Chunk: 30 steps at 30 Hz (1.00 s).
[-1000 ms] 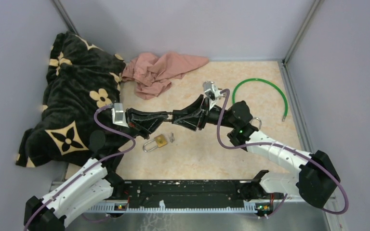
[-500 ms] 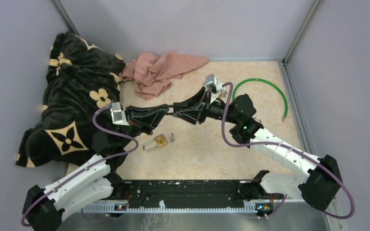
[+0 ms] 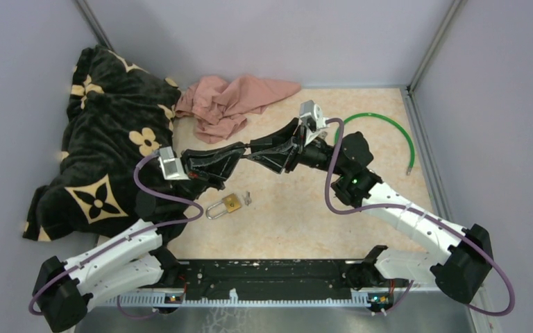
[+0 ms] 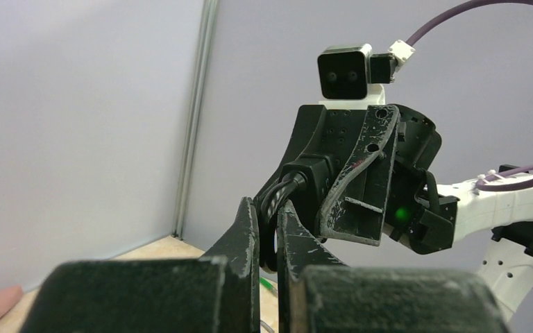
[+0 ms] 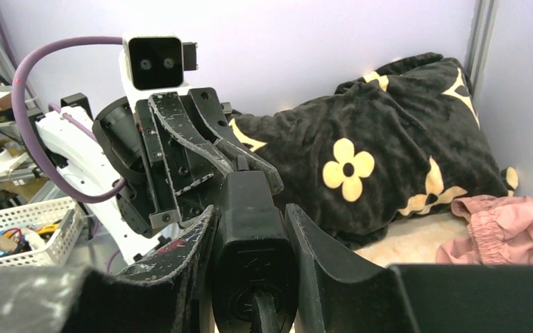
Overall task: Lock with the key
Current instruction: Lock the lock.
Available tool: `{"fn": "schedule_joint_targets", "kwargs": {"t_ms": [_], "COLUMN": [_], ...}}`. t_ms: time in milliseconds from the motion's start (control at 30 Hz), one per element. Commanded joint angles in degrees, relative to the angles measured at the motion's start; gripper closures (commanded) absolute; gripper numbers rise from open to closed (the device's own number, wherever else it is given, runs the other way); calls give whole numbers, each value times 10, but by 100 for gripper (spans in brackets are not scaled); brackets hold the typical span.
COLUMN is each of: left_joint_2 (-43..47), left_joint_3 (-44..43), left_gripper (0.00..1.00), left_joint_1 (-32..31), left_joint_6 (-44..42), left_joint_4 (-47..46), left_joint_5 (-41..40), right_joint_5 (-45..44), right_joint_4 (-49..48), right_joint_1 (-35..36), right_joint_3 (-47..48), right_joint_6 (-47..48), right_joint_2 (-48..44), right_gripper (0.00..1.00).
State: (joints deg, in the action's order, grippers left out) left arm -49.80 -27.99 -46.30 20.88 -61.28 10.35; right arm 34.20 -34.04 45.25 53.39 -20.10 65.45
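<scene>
The padlock (image 3: pixel 227 204), brass-bodied with a silver shackle, lies flat on the surface (image 3: pixel 298 222) near its middle, below the two arms and touching neither. A small silvery metal piece (image 3: pixel 248 199) lies just beside its right end; it is too small to tell what it is.

Above the surface the two tools meet tip to tip in the air. The right tool (image 5: pixel 250 211) is clenched on a black block-shaped piece (image 5: pixel 250 263), one finger against each of its sides. I cannot tell whether this piece is the key. The left tool (image 4: pixel 265 208) is clenched, its fingers pressed almost together. A dark strand from the black piece runs down between their tips, but I cannot tell whether it is actually pinched.

The only container in sight is a white mesh basket (image 5: pixel 14 215), at the lower left of the right wrist view behind the left arm. It holds a loose jumble of small coloured parts and wires.

A black blanket with yellow flowers (image 3: pixel 104 146) is heaped at the left edge. A pink cloth (image 3: pixel 232 100) lies crumpled by the far wall. A green tube (image 3: pixel 382 121) curves across the far right of the surface.
</scene>
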Motion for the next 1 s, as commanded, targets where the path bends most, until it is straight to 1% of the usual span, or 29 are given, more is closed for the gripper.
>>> {"fn": "schedule_joint_targets", "kwargs": {"t_ms": [0, 100, 167, 267, 333, 400, 467, 567, 633, 700, 767, 833, 967], "left_joint_2": [-59, -69, -76, -79, -79, -80, -80, -83, -82, -82, -86, -100, -120], "left_joint_3": [-14, -22, -38, -52, -54, -62, -77, -102, -112, -115, -115, -110, -107], "left_gripper": [100, 100, 100, 100, 100, 100, 100, 100, 100, 100, 100, 100, 100], "left_joint_1": [-70, -79, -81, -81, -83, -82, -77, -55, -39, -28, -28, -37, -63], "left_joint_6": [4, -11, -15, -17, -29, -41, -51, -67, -87, -98, -94, -67, -61], "left_joint_4": [144, 134, 136, 163, 168, 174, 203, 290, 339, 351, 330, 296, 277], "left_joint_5": [193, 207, 233, 282, 318, 337, 371, 418, 413, 404, 404, 403, 407], "right_joint_5": [-67, -42, -26, 2, 14, 23, 32, 54, 62, 66, 66, 64, 65], "right_joint_4": [46, 46, 39, 19, 27, 48, 67, 75, 74, 73, 67, 55, 51], "right_joint_1": [41, 40, 35, 18, 13, 12, 12, 4, 2, 2, 3, 3, 4], "right_joint_3": [25, 38, 36, 23, 22, 27, 25, 8, -3, -7, -9, -7, -6], "right_joint_6": [34, 39, 41, 27, 32, 48, 62, 73, 78, 80, 78, 74, 75], "right_joint_2": [75, 99, 110, 111, 108, 108, 106, 95, 85, 80, 79, 80, 79], "right_gripper": [100, 100, 100, 100, 100, 100, 100, 100, 100, 100, 100, 100, 100]}}
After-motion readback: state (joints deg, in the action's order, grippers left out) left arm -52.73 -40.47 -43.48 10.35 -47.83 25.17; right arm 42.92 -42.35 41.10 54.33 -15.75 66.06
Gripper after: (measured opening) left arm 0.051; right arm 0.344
